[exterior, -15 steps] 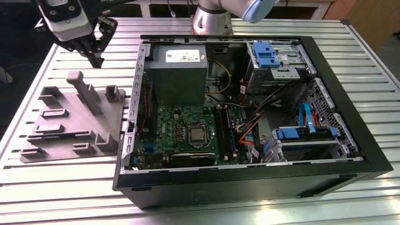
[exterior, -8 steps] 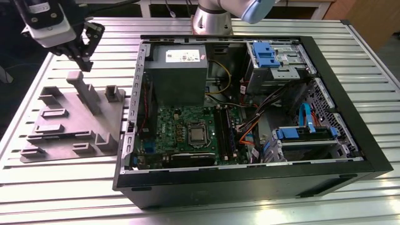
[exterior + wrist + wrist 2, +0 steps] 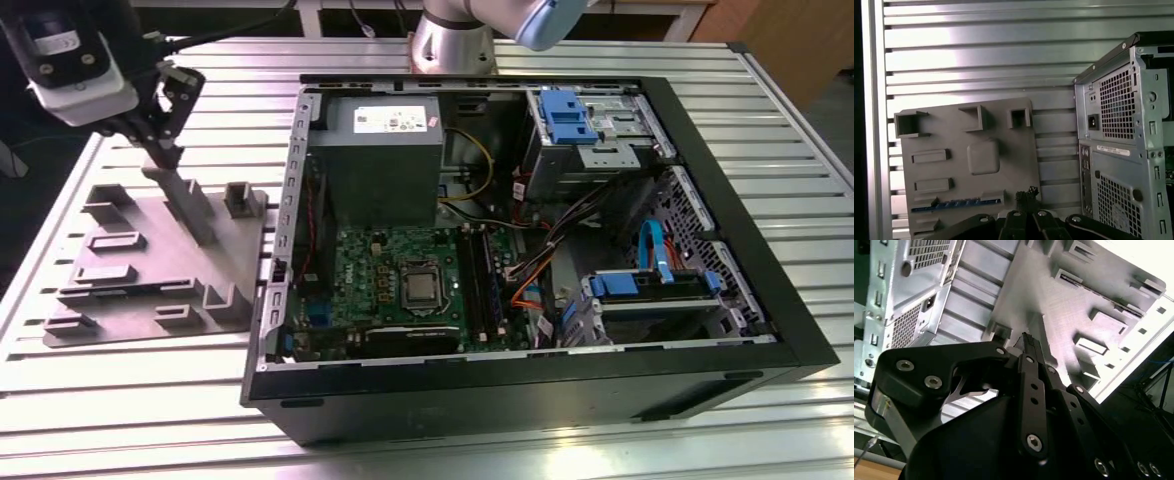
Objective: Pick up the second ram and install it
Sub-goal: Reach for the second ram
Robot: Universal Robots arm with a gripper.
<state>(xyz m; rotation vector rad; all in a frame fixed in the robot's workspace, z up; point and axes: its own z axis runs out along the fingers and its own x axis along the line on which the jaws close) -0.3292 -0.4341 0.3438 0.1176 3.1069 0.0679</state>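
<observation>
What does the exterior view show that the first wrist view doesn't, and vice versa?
Exterior view: the large green motherboard and grey power supply inside the open black computer case. First wrist view: the long blue-green circuit-board strip lying in a slot, and the case's perforated rear panel. Both: the grey moulded plastic tray and the black tool above it.

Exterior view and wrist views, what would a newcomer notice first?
The open computer case dominates, its green motherboard exposed inside. On the exterior view's left, the gripper hangs over a grey fixture tray. In the first wrist view, the second ram, a blue strip, lies in that tray.
</observation>
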